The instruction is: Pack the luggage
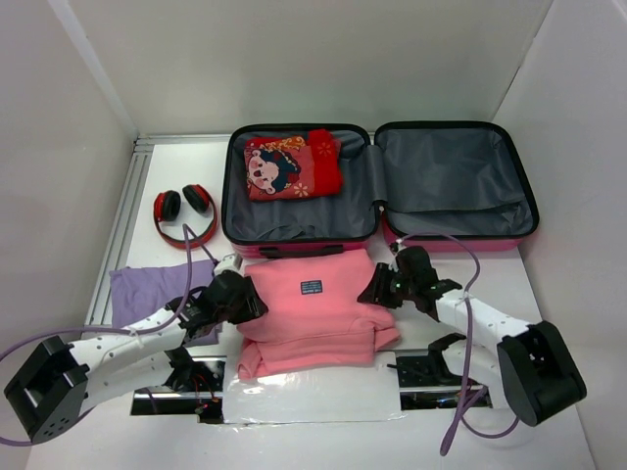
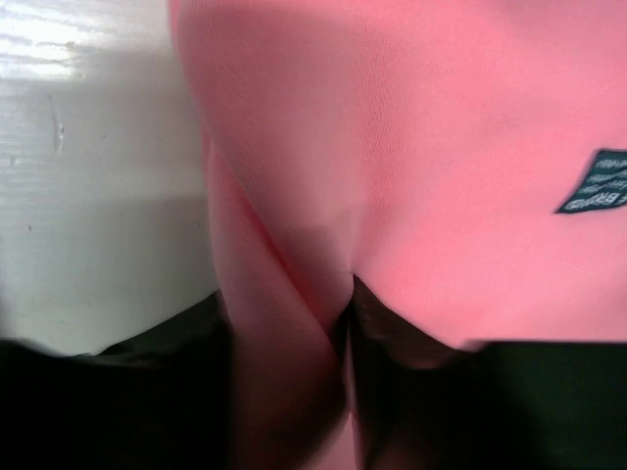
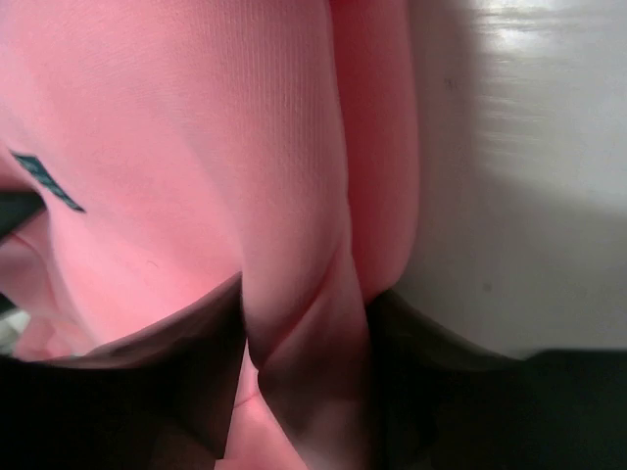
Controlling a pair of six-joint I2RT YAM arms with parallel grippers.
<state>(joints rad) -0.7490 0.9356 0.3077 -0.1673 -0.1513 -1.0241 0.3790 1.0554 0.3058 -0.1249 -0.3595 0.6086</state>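
The luggage (image 1: 451,171) lies open flat at the back, its grey lining up and pink shell at the rim. A folded red cartoon-print cloth (image 1: 292,164) sits in its left half. In front of it a folded pink sweater (image 1: 313,313) lies on the table. My left gripper (image 1: 245,299) is at the sweater's left edge. In the left wrist view its jaws (image 2: 294,392) stand apart around a fold of the sweater (image 2: 411,147). My right gripper (image 1: 380,284) is at the right edge. In the right wrist view it (image 3: 304,392) pinches a bunched fold of the sweater (image 3: 176,147).
Red and black headphones (image 1: 184,211) lie left of the luggage. A purple cloth (image 1: 147,292) lies under my left arm. A metal rail (image 1: 122,225) runs along the table's left side. White walls enclose the table on three sides. A shiny plate (image 1: 313,397) lies at the near edge.
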